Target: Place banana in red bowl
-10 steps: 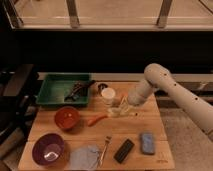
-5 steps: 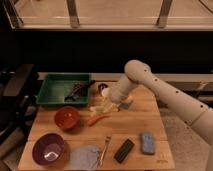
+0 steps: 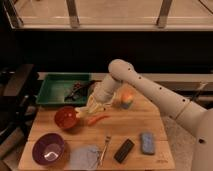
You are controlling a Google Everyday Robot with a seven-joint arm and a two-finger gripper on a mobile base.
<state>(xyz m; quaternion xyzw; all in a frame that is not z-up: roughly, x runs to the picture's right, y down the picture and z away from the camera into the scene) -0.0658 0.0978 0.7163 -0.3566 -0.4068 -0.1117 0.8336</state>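
My gripper [image 3: 93,106] hangs from the white arm just right of the red bowl [image 3: 66,118], well above the wooden table. It is shut on the banana [image 3: 84,111], a pale yellow curved fruit whose free end reaches toward the bowl's right rim. The red bowl sits at the table's left side, in front of the green tray, and looks empty. The thin orange-red carrot-like item [image 3: 98,120] lies on the table below the gripper.
A green tray [image 3: 52,90] with dark utensils stands at back left. A purple bowl [image 3: 48,149] is at front left, with a grey cloth [image 3: 84,157], a fork [image 3: 104,149], a black block [image 3: 124,150] and a blue sponge [image 3: 147,142] along the front. A small cup [image 3: 127,100] stands behind the arm.
The arm has swung left with the banana, from beside the cup to just right of the red bowl. Nothing else has moved.
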